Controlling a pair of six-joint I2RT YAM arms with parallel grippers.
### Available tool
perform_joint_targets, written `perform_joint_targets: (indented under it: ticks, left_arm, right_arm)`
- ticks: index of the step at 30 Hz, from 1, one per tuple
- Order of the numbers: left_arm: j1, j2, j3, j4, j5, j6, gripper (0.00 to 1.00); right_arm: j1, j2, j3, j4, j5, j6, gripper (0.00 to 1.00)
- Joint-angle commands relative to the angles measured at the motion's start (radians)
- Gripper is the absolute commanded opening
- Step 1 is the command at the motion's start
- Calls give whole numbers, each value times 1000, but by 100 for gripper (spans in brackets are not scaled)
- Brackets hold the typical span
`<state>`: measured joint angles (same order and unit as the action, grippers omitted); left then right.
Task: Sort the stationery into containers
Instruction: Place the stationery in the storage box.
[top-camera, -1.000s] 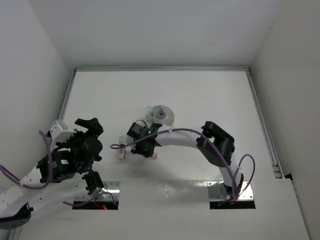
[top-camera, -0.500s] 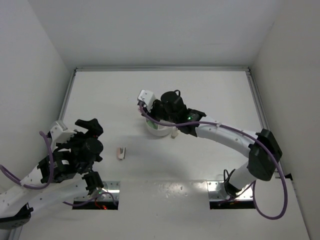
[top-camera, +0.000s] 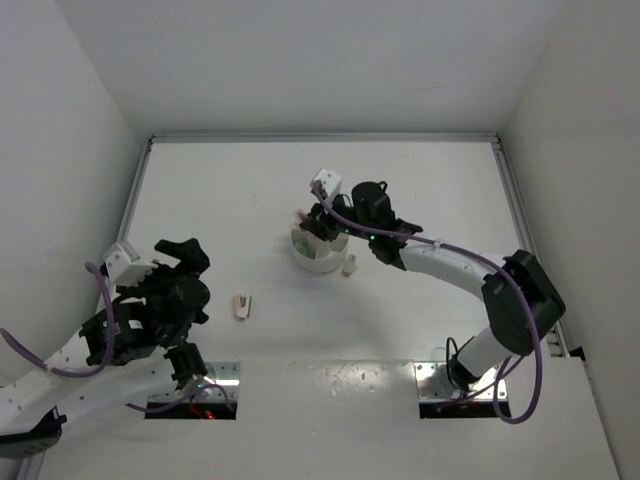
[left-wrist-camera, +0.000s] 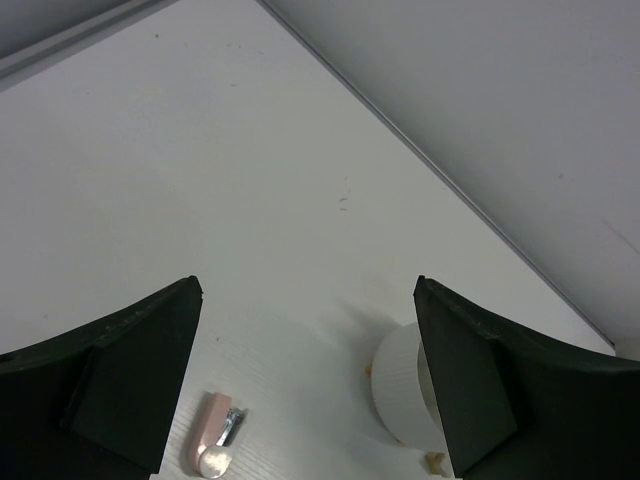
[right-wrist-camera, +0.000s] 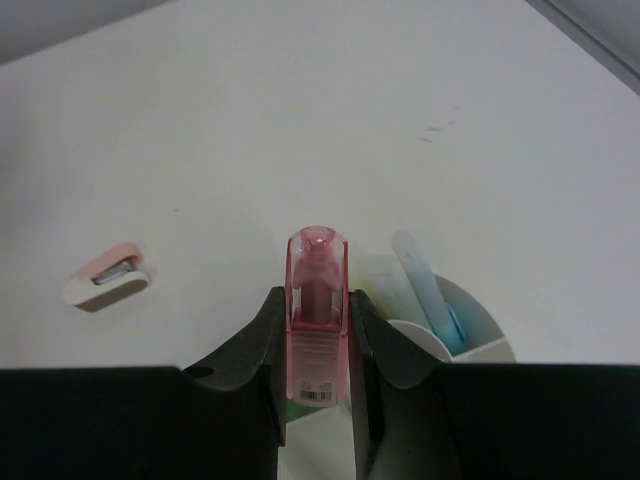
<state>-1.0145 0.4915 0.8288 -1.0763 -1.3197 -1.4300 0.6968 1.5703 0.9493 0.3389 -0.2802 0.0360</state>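
The round white tub (top-camera: 318, 256) stands at mid-table, with a pale blue piece (right-wrist-camera: 425, 290) upright in it. My right gripper (top-camera: 312, 224) hovers just above the tub's far-left rim, shut on a translucent pink marker (right-wrist-camera: 318, 262) that sticks out past the fingertips. The tub's rim (right-wrist-camera: 478, 330) shows right of the jaws. A pink and white clip-shaped piece (top-camera: 242, 305) lies on the table left of the tub. A small beige piece (top-camera: 349, 265) lies against the tub's right side. My left gripper (top-camera: 183, 252) is open and empty, at the near left.
In the left wrist view, the pink clip piece (left-wrist-camera: 215, 448) lies low between my wide fingers (left-wrist-camera: 130, 380), with the tub (left-wrist-camera: 400, 385) to its right. A raised rail (top-camera: 520, 230) runs along the table's right edge, and white walls close in the sides and back.
My right gripper has lifted the pink marker from the table near the clip piece and carried it away, over the tub. The left arm has barely moved.
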Motion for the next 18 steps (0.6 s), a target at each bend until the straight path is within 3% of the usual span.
perform_joint_targets:
  ticks: [1,18]
  left_arm:
    - [10,4,-5,35,-15,6,93]
    - [10,4,-14,44,-6,16,93]
  right_arm:
    - [-6,19,-3,153,-169,91,0]
    - [-16,120,22,153,-221,62,0]
